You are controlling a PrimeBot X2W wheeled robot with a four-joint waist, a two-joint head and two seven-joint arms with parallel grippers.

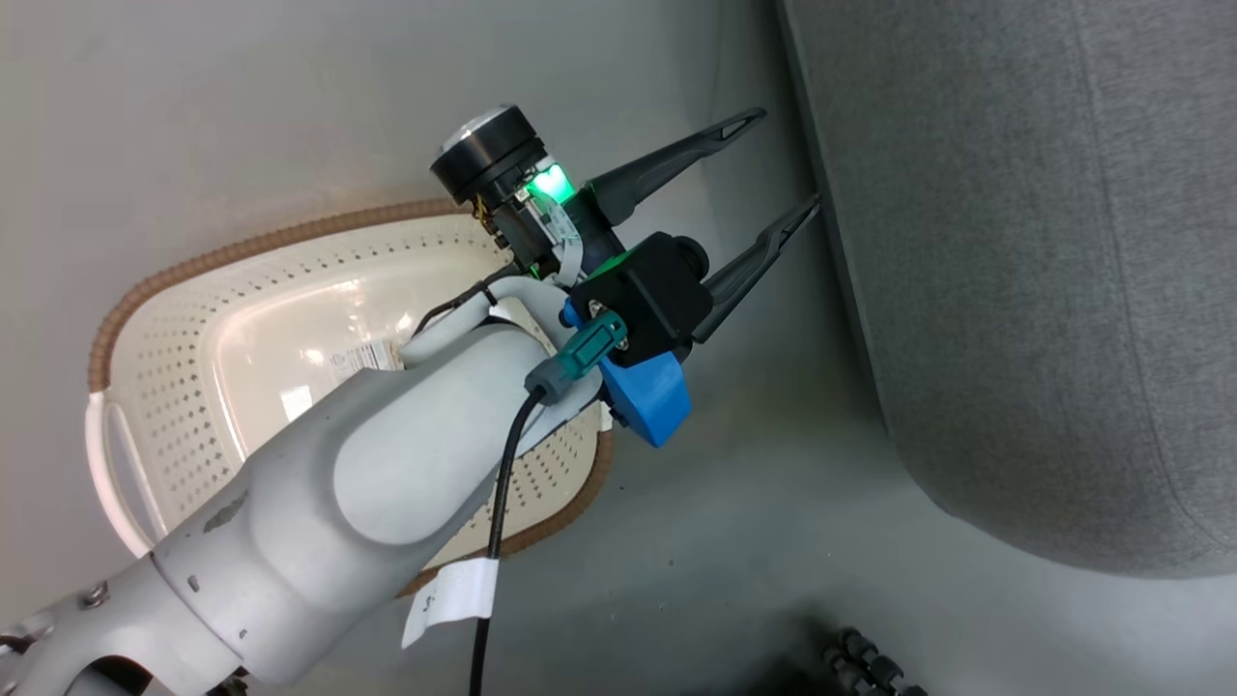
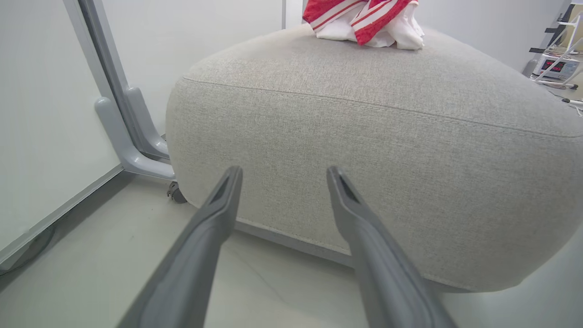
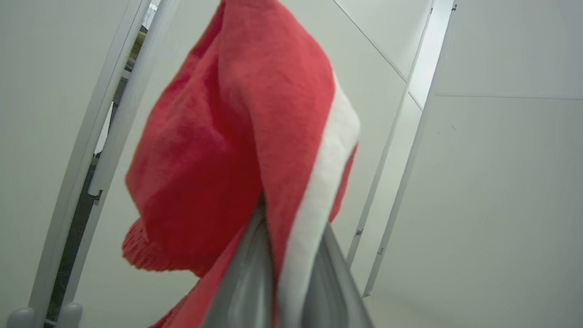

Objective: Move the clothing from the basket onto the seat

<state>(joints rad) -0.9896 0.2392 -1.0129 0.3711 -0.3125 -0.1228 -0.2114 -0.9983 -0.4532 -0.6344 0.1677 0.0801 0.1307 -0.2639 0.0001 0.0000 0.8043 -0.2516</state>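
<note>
Head view: the basket [image 1: 164, 406] sits empty on the floor near the seat [image 1: 1015, 290]. One red garment [image 2: 364, 18] lies at the seat's far edge. The right gripper [image 3: 294, 228] pinches the second garment [image 3: 227, 136], not yet placed. The left gripper [image 1: 785, 159] is wide and empty.

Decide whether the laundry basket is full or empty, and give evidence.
Empty: the basket shows bare perforated walls and its bottom label, though the left arm hides part.

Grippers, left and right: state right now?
Left gripper: jaws open, holding nothing.
Right gripper: jaws shut on a red garment with a white stripe.
</note>
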